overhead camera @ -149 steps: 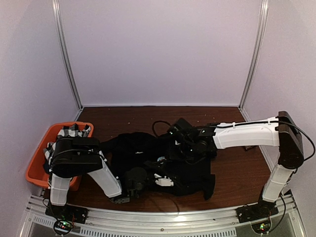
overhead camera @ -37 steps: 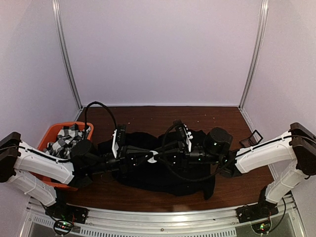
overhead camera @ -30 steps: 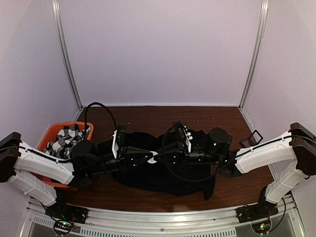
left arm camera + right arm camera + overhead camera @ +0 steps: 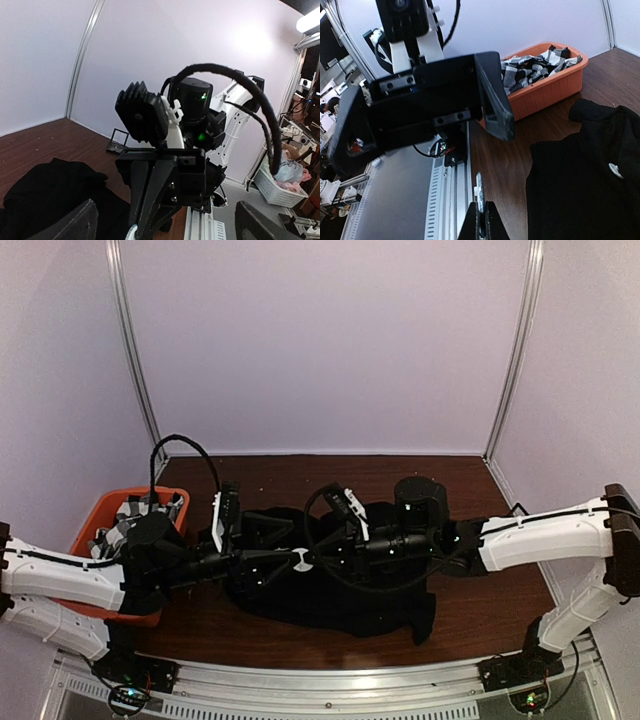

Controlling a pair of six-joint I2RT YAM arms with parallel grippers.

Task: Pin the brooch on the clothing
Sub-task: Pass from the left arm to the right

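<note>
The black T-shirt, the clothing (image 4: 330, 595), lies crumpled on the brown table; a small pale print (image 4: 616, 170) shows on it. Above it the two grippers meet tip to tip. My right gripper (image 4: 318, 558) is shut on the small white brooch (image 4: 300, 560), which stands edge-on between its fingertips (image 4: 479, 192). My left gripper (image 4: 272, 558) is open, its fingers (image 4: 495, 102) spread wide on either side of the brooch without touching it. In the left wrist view the right gripper (image 4: 150, 200) fills the middle, with the brooch (image 4: 131, 233) at its tip.
An orange basket (image 4: 92, 532) with a black-and-white checked cloth (image 4: 535, 67) stands at the table's left edge. A small black square frame (image 4: 119, 140) lies at the right side. An aluminium rail (image 4: 300, 682) runs along the near edge.
The left gripper has opened and let go of the brooch. The right gripper has closed on it. Both grippers have shifted slightly left above the shirt.
</note>
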